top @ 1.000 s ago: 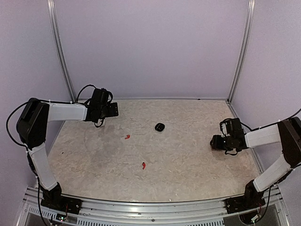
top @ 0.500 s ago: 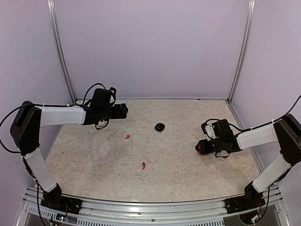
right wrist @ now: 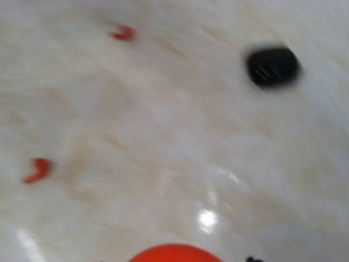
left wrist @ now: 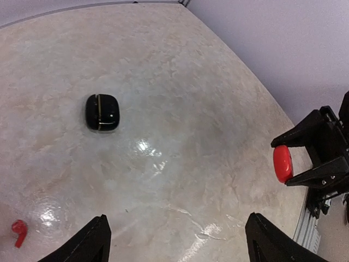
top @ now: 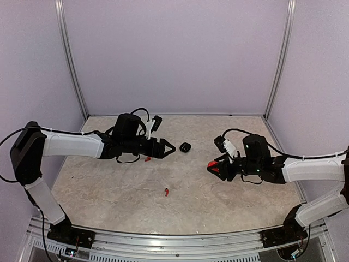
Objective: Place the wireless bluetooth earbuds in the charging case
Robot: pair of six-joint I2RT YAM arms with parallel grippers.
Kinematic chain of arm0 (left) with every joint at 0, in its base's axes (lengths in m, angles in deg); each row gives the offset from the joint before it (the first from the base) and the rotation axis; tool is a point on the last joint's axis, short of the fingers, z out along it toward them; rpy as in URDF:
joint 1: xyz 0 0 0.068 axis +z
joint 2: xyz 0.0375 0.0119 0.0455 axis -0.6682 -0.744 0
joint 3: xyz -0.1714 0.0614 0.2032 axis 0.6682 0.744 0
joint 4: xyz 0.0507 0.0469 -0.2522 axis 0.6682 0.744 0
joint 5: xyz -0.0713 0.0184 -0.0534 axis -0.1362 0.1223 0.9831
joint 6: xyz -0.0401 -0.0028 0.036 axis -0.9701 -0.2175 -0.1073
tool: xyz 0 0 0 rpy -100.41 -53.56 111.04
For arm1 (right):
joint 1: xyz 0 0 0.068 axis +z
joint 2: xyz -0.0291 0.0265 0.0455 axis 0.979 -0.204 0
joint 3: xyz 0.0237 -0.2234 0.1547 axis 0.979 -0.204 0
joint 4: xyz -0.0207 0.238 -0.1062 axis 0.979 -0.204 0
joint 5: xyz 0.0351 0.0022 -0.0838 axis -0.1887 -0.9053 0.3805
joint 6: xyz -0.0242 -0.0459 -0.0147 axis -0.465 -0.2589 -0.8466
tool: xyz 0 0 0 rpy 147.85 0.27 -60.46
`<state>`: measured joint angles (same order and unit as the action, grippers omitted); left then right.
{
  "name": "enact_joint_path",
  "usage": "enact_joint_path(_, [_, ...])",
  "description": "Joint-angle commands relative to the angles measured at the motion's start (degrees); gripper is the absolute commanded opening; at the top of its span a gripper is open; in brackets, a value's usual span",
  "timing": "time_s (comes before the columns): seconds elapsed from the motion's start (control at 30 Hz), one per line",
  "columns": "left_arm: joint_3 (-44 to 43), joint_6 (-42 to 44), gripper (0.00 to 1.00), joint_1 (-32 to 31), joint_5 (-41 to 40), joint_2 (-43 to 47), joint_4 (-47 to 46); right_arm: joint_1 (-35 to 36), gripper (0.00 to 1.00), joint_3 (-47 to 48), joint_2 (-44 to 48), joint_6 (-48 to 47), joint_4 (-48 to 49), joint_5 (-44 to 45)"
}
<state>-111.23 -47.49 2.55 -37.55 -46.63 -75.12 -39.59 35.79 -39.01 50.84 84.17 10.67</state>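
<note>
Earbuds are seen lying loose on the tabletop (top: pixel 109 183). One red earbud (top: pixel 147 159) is found just beside the left gripper (top: pixel 168 149), whose jaws are spread wide with nothing between them. A second red earbud (top: pixel 166 191) is placed nearer the front edge. A red charging case (left wrist: pixel 282 164) is pinched in the right gripper (top: pixel 212 166). A black case (top: pixel 185 147) is set between the two grippers.

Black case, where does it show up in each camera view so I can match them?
Top external: black case mid-table, toward the back.
Left wrist: upper left.
Right wrist: upper right, blurred.
Shared landmark: the red case held by the right gripper, visible in all three.
</note>
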Motion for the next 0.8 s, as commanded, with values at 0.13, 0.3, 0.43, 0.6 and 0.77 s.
enact_joint_path(0.13, [1.78,-1.19,0.81,-6.06,18.29,-1.68,-6.71,8.38,0.38,-1.32,6.21,-6.32,2.23,0.93])
enact_joint_path(0.3, [1.35,-5.22,0.76,-6.93,23.29,-4.38,-10.88,11.98,0.38,-0.50,5.59,-8.10,0.99,4.25])
enact_joint_path(0.43, [-0.36,-5.77,0.74,-8.87,24.32,-6.12,-10.57,14.48,0.38,0.57,4.91,-9.35,0.16,6.91])
enact_joint_path(0.6, [-2.35,-6.11,0.72,-11.05,25.40,-8.40,-10.31,16.32,0.39,2.22,3.58,-10.53,-1.29,8.68])
enact_joint_path(0.77, [-4.01,-6.38,0.68,-12.65,26.23,-10.02,-10.37,18.11,0.39,3.07,2.66,-11.64,-1.73,9.99])
